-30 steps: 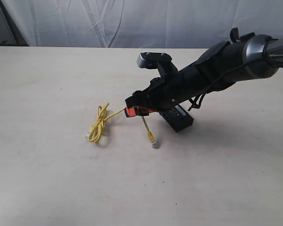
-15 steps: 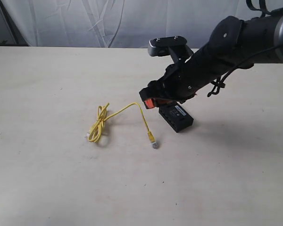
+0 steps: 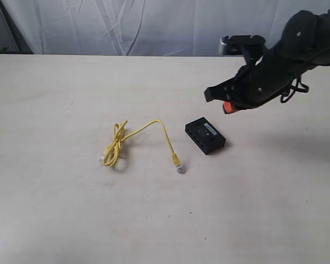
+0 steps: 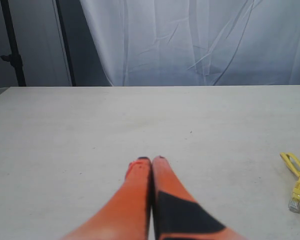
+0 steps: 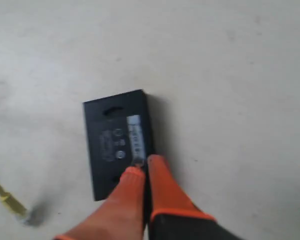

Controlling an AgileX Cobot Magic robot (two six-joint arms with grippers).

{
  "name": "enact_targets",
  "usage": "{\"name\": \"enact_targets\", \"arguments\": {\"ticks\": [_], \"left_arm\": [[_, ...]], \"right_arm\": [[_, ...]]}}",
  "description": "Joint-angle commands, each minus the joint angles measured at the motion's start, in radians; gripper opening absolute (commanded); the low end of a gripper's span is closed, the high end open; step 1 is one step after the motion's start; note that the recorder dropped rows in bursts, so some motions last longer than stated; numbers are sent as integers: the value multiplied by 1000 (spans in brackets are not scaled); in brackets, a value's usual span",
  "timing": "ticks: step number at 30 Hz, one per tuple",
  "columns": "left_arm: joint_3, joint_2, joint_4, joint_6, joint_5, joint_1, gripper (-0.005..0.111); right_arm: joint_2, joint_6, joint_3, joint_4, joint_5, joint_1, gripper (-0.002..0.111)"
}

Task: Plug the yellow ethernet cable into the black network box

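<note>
The yellow ethernet cable (image 3: 118, 144) lies loose on the table, knotted into loops at the left. One strand arcs right to a clear plug (image 3: 179, 166) just left of the black network box (image 3: 205, 135). The box lies flat with its white-printed label up (image 5: 117, 140). My right gripper (image 3: 229, 107) hangs in the air above and to the right of the box, shut with nothing in it (image 5: 144, 167). The cable plug (image 5: 10, 204) shows blurred in the right wrist view. My left gripper (image 4: 151, 161) is shut and empty over bare table, with the cable's other plug (image 4: 295, 200) off to one side.
The pale table top (image 3: 71, 209) stretches wide around the cable and box. A white curtain (image 3: 154, 27) hangs behind the far edge. A dark stand (image 4: 12, 45) shows beyond the table in the left wrist view.
My right arm has pulled back from the cable's middle, rising and moving right past the box. The cable now lies free in an arc on the table.
</note>
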Motion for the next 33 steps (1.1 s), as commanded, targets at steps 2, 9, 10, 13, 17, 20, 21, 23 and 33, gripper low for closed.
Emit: {"name": "enact_targets", "arguments": {"ticks": [2,9,10,13,17,20,21,23,33], "left_arm": [[5,-6,0,0,-6,1,0],[5,-6,0,0,-6,1,0],[5,-6,0,0,-6,1,0],[5,-6,0,0,-6,1,0],[5,-6,0,0,-6,1,0],[5,-6,0,0,-6,1,0],[5,-6,0,0,-6,1,0],[5,-6,0,0,-6,1,0],[5,-6,0,0,-6,1,0]], "right_arm": [[-10,4,-6,-2,23,-96,0],[-6,-18,-3,76,4,-69,0],[-1,-32,-3,74,14,-58,0],[21,-49,-3,72,50,-37,0],[43,-83,-3,62,103,-30,0],[33,-82,-18,-13,157,-30,0],[30,-82,-21,-13,168,-30,0],[22,-85,-23,-13,194,-30,0],[24,-85,-23,-11,216,-30,0]]}}
